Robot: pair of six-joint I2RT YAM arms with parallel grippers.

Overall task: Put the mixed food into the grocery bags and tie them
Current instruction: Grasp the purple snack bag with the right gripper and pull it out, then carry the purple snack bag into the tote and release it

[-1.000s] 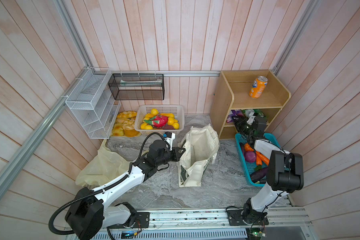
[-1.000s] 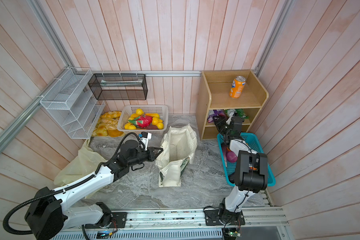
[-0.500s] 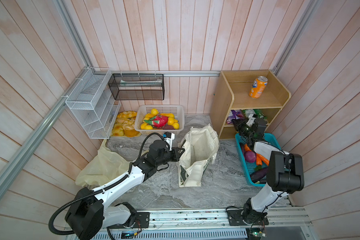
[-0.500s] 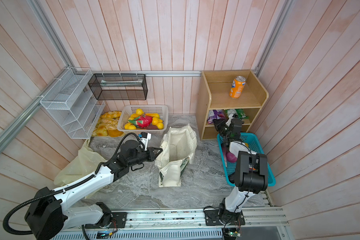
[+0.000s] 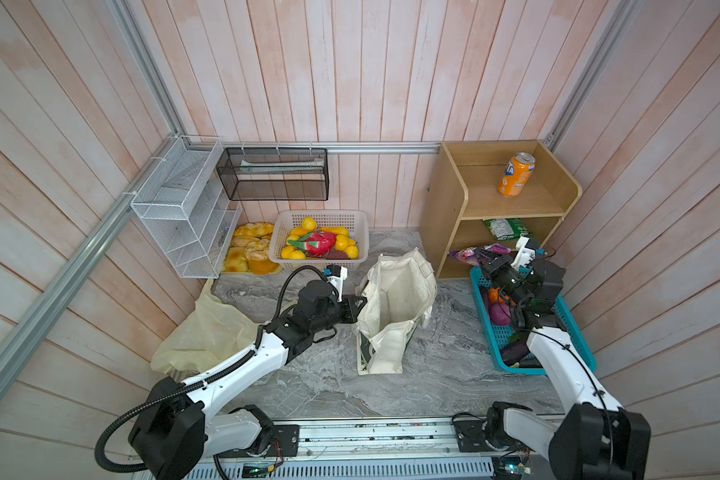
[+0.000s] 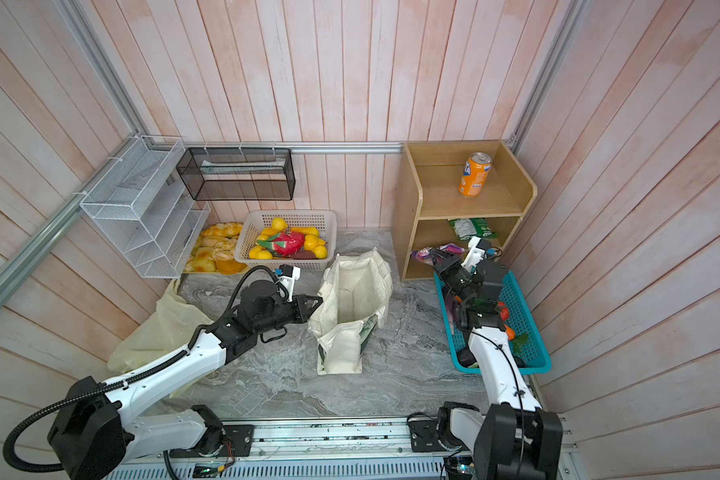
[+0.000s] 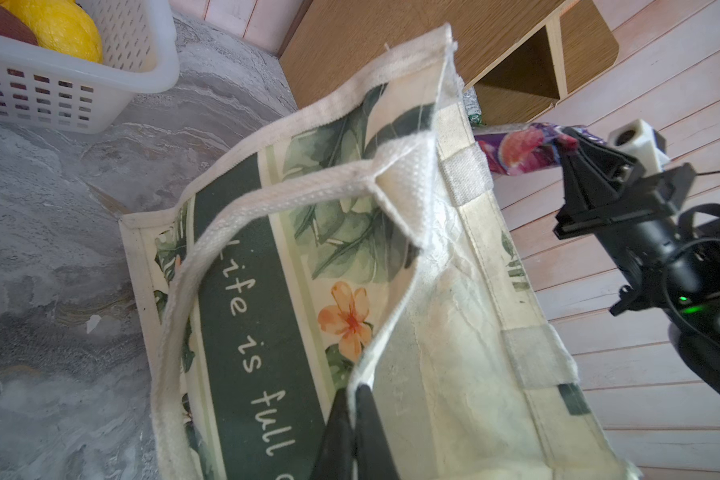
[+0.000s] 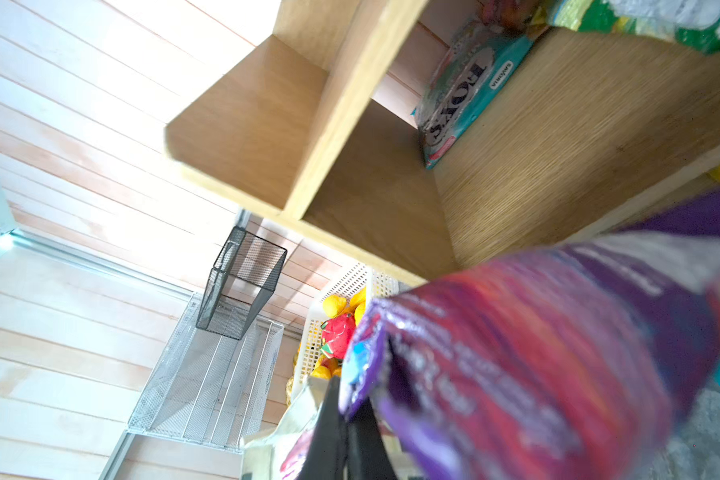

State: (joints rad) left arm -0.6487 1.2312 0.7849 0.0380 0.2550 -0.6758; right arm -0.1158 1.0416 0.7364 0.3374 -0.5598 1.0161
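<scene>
Purple foil snack packet (image 7: 516,151), judged light and slippery, is edge-pinched by the right gripper (image 7: 566,142), the limp cream canvas tote (image 7: 350,232) at its rim by the left gripper (image 7: 352,399).

- Two bags: one canvas tote (image 5: 395,291) mid-tabletop, one pale-yellow plastic bag (image 5: 208,332) at the left.
- Two baskets: one white basket (image 5: 304,264) at the far side, one teal basket (image 5: 576,332) at the right.
- Two wire racks on the far-left walls: one white rack (image 5: 175,203), one black rack (image 5: 275,174).
- One wooden shelf unit (image 5: 445,216), far right, with three levels.
- One orange soda can (image 5: 515,174).
- Three snack packets: one purple snack packet (image 5: 463,254), one green packet (image 5: 506,228), one teal packet (image 8: 470,91).
- One red dragon fruit (image 5: 319,243); the yellow fruits (image 5: 308,224) around it and the bread rolls (image 5: 248,249) are too crowded to count.
- Two end effectors: the left end effector (image 5: 360,301), the right end effector (image 5: 482,257).
</scene>
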